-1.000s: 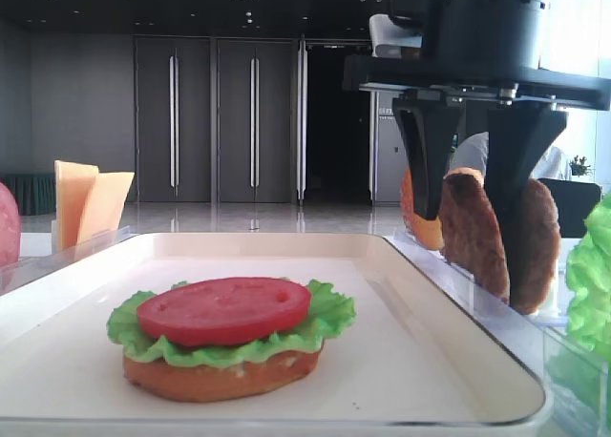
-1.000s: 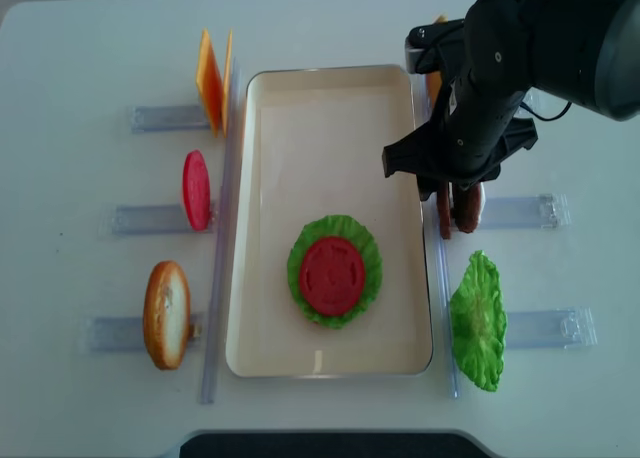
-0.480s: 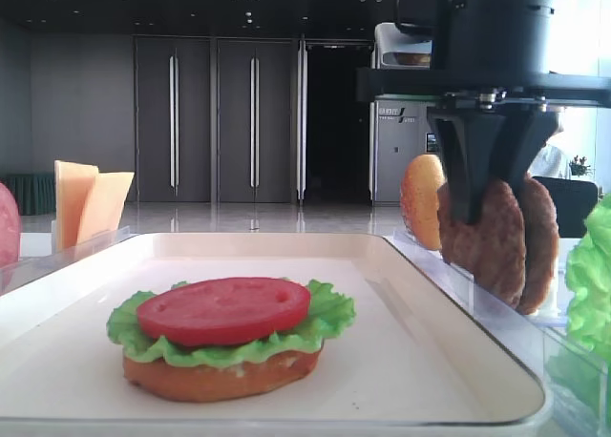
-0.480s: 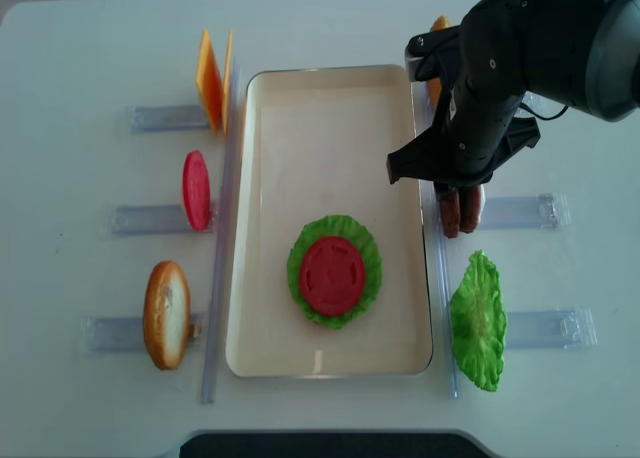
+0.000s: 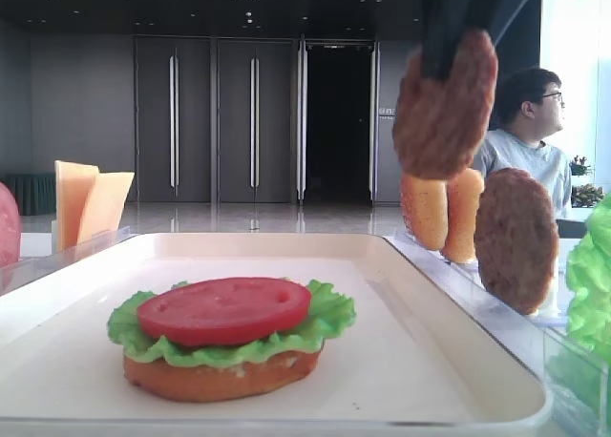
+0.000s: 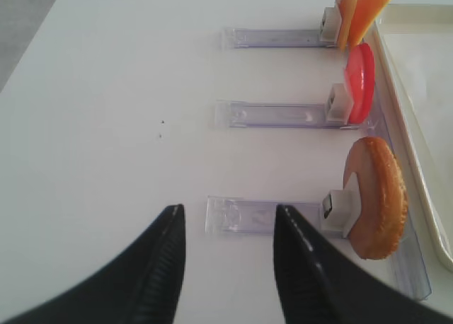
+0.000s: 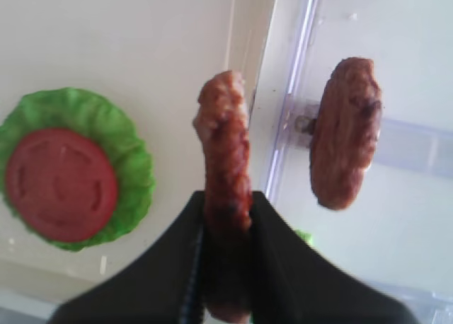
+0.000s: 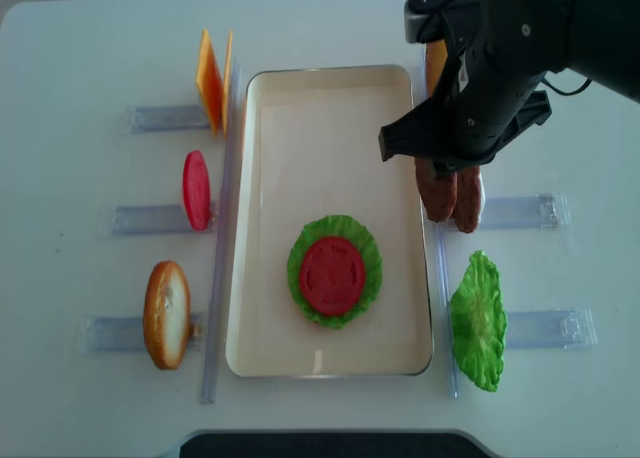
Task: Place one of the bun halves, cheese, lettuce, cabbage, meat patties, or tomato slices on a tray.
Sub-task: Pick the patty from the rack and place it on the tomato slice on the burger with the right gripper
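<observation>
Right claw (image 7: 226, 218) clenched on one flat round dark-brown meat patty (image 7: 225, 161), held on edge up in the air, over the right rim of the big cream-white tray (image 8: 330, 108). Second brown patty (image 7: 345, 133) standing in a clear plastic holder (image 8: 520, 212) just right of the tray. In the tray: green ruffled lettuce (image 8: 335, 270) with a round red tomato slice (image 8: 331, 275) on top, over a toasted bun half (image 5: 220, 375). Left claw (image 6: 226, 267) released, holding nothing, over the white worktop (image 6: 106, 126).
</observation>
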